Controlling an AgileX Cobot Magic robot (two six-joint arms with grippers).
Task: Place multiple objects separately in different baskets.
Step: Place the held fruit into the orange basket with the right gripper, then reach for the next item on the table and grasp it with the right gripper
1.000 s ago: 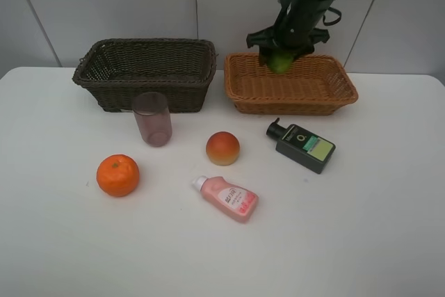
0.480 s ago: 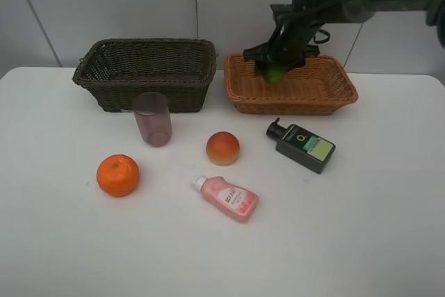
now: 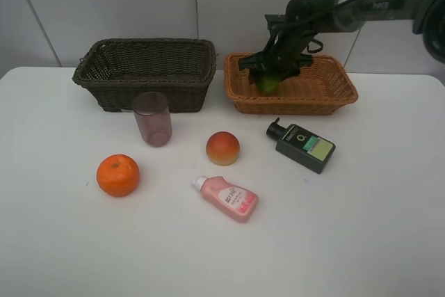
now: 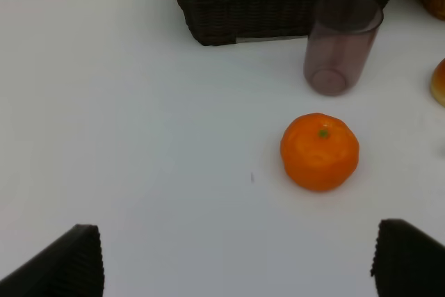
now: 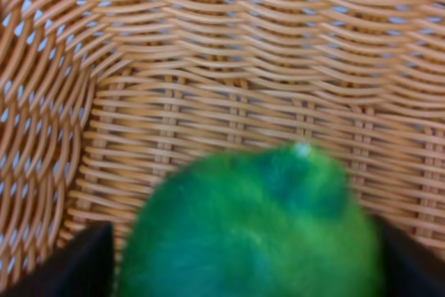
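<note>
Right arm [image 3: 361,1]: enters from the upper right of the high view, runs leftward, wrist bent down into the light orange-tan basket [image 3: 295,104]; right gripper [image 3: 270,76] hangs low over that basket's left half.

Right pincer: one dark finger [image 5: 69,262] on each side of the green bell pepper [image 5: 250,227], close against it; whether they clamp it or stand just clear cannot be told, the wrist view being blurred.

Left gripper [image 4: 236,262]: hangs above the white table [image 3: 389,227], tilted toward the orange [image 4: 319,151]; jaws spread wide, nothing between them.

Light orange-tan basket: shallow, rectangular; contains the green bell pepper, low against the woven wall near a corner; whether the pepper rests on the floor cannot be told.

Dark brown basket [image 3: 111,92]: deeper, just left of the tan one, rims nearly meeting.

Translucent purple cup [image 3: 152,119]: upright, just in front of the dark basket.

Loose on the table, well apart from one another: orange, front left; red-orange peach [image 3: 222,148], centre; pink squeeze bottle [image 3: 226,199], lying on its side in front of the peach; dark green pump bottle [image 3: 302,145], lying flat in front of the tan basket.
</note>
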